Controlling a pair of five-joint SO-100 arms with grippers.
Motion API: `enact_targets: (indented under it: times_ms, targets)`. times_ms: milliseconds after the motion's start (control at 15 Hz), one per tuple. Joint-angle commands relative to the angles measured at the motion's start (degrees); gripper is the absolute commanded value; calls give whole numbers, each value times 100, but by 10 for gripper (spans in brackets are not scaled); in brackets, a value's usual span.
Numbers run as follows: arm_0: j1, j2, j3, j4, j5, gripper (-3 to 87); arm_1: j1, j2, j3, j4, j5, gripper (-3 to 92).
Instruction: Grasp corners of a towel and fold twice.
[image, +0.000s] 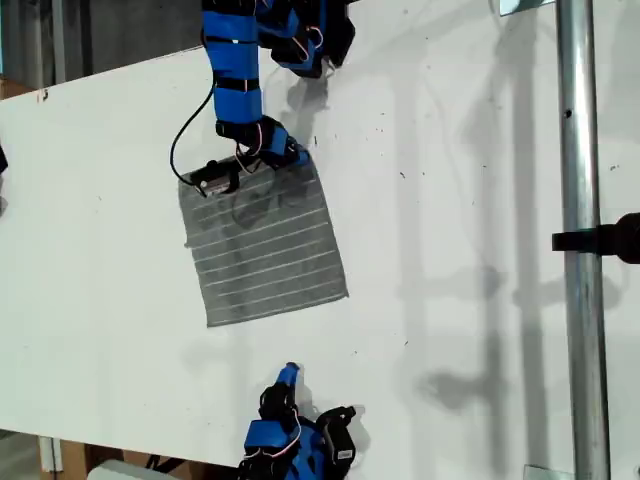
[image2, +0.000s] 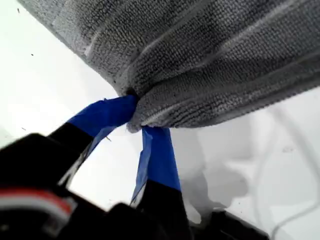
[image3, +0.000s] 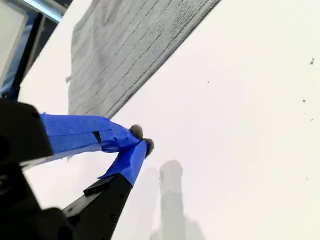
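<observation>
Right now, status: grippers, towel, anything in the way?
My first gripper shut on the towel at its edge. My second gripper shut, empty, off the towel. Towel flat on the table. Nothing in the way.

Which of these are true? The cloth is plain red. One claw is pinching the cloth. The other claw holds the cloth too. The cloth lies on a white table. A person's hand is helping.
1. The cloth is plain red. False: the towel is grey with thin white stripes.
2. One claw is pinching it. True: my first gripper is shut on its edge.
3. The other claw holds it too. False: my second gripper is shut on nothing, apart from the towel.
4. It lies on a white table. True: the table is white.
5. A hand is helping. False: no hand shows.
</observation>
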Motion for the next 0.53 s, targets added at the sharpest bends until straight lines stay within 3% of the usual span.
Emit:
enact_targets:
  times_ms: [0,200,333,467]
  targets:
    - [53,18,18,-26,-70,-29,-79,439,-1274,1468,325,308]
    - [18,18,18,-53,-26,-29,44,782,-1925,2549,325,410]
    - [18,18,18,-62,-9,-29,308,817,-1670,2312,290,420]
    - [35,18,18,-44,-9,-29,712,773,-905,1521,-35,434]
